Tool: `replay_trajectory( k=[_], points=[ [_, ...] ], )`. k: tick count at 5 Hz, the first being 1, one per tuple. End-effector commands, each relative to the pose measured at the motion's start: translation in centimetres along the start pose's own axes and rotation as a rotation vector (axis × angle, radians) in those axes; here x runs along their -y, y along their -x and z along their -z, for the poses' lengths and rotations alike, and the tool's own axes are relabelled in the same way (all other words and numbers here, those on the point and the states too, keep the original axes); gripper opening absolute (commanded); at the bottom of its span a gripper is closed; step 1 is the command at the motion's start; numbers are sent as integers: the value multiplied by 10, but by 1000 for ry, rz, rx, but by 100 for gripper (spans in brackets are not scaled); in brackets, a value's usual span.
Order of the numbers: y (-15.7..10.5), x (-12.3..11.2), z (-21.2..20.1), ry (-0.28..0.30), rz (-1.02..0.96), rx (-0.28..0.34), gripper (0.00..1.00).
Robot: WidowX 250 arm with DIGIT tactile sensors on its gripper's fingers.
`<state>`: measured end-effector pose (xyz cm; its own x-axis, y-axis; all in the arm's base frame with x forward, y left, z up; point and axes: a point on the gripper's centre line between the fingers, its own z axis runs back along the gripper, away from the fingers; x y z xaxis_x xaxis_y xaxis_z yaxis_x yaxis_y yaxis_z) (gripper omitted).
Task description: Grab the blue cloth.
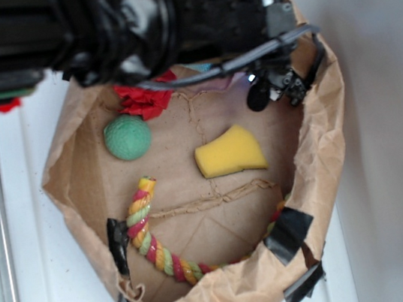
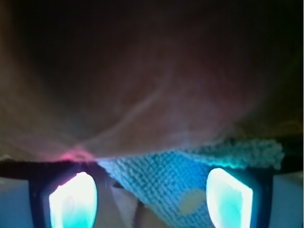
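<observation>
The fuzzy teal-blue terry cloth [image 2: 166, 183] lies between the spread fingers [image 2: 228, 199] of the black gripper [image 2: 149, 199], near the brown paper bag's wall [image 1: 322, 148]. Best to lower straight, then pinch a fold; the wall crowds this corner, while the bag's middle offers room
</observation>
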<state>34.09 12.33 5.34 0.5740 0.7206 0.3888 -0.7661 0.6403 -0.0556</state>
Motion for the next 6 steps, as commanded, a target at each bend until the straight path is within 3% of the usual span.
replay_trajectory(
  k=[1,2,6],
  points=[
    [-27,3,-21,47,-14,41,100],
    [-24,3,-19,47,-8,52,0],
    [-19,2,-18,46,25,62,0]
  ],
)
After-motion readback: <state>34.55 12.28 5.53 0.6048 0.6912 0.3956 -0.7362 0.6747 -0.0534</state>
